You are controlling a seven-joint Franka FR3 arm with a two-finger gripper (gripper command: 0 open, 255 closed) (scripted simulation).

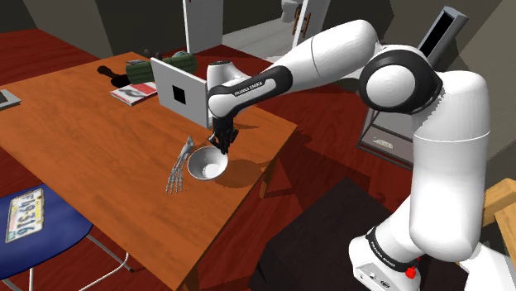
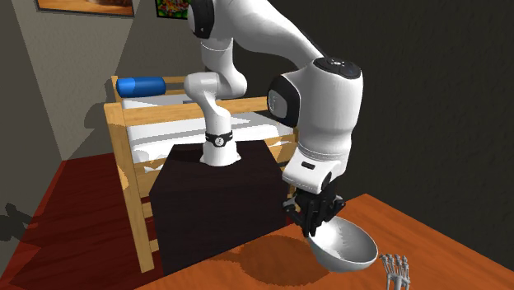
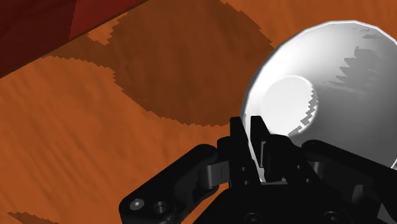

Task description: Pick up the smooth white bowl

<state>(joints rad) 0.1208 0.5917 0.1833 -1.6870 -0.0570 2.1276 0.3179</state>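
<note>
Shoulder view, from left to right: a blue chair (image 1: pixel 62 221) is standing at the lower left and is carrying a number plate (image 1: pixel 25 215). A wooden table (image 1: pixel 91 140) is taking up the left half. At its far end a magazine (image 1: pixel 134 93) is lying flat, and a white panel (image 1: pixel 180 89) with a dark square is standing upright beside it. Nearer the middle, a skeleton hand (image 1: pixel 177 169) is lying on the table just beside the white bowl (image 1: pixel 207 167). The bowl is being held tilted above the table, near the edge that faces the stand (image 1: pixel 331 240). The gripper (image 1: pixel 222 145) is pointing down onto the bowl's rim. The white arm (image 1: pixel 331 58) is reaching to it from the stand at the lower right.

Second exterior view, from left to right: a wooden bed (image 2: pixel 123 148) with a blue roll (image 2: pixel 142 86) is standing behind the dark stand (image 2: pixel 214 198). The gripper (image 2: pixel 317 224) is hanging over the table (image 2: pixel 445 255) and is meeting the left rim of the bowl (image 2: pixel 346 247). The bowl is leaning, and its underside is clear of the table. The skeleton hand (image 2: pixel 395 270) is lying just beside it at the lower right.

Wrist view: the gripper (image 3: pixel 249 141) is clamping the rim of the bowl (image 3: pixel 331 83). One of the fingers (image 3: pixel 236 137) is pressing outside the wall and the other inside. A round shadow (image 3: pixel 184 70) is falling on the table (image 3: pixel 83 140) beside the bowl.
</note>
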